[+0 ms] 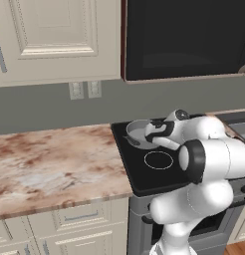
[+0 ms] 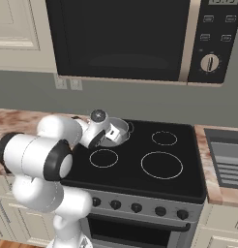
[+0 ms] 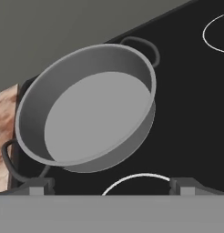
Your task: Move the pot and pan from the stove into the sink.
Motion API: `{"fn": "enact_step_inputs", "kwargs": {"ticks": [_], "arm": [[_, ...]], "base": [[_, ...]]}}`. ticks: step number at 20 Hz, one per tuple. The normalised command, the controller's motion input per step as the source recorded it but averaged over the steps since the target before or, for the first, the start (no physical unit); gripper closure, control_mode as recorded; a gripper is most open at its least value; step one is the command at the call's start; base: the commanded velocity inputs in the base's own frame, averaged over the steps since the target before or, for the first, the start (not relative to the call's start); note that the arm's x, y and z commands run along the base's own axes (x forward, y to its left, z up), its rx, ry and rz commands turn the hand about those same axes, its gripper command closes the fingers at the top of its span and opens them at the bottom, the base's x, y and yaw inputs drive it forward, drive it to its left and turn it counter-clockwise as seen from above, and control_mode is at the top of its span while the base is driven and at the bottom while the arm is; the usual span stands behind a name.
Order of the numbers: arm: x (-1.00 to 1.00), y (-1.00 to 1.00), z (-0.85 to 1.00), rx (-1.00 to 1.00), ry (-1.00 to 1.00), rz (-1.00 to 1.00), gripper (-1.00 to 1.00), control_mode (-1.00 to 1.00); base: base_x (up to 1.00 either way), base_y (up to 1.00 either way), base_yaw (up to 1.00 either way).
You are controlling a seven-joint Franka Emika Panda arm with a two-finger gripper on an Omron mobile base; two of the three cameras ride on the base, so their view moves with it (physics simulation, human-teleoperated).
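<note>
Hovering wide open and empty just short of the pot [image 3: 86,109], which sits on the stove's [image 2: 188,184] back-left burner beside the marbled tabletop [image 1: 50,164], the claw [image 3: 111,184] should likely straddle the near wall, one fingertip inside, before closing.

Part of the pot [image 1: 137,132] is hidden by the arm in both base views. The stove [image 1: 144,172] is cut off at the right edge of the left base view, its right half covered by the arm. The pincer [image 3: 111,184] is cropped to its fingertips [image 3: 186,186] in the hand view.
</note>
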Motion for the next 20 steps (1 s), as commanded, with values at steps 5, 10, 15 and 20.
{"fn": "enact_step_inputs", "kwargs": {"ticks": [5,10,15,20], "arm": [[0.16,0.0,-0.19,0.0,0.01,0.0,-1.0,-1.0],[0.22,0.0,-0.17,0.0,0.0,0.0,-1.0,-1.0],[0.19,0.0,-0.19,0.0,0.0,0.0,-1.0,-1.0],[0.14,0.0,-0.23,0.0,0.0,0.0,-1.0,-1.0]], "base": [[0.0,0.0,0.0],[0.0,0.0,0.0],[0.0,0.0,0.0],[0.0,0.0,0.0]]}}
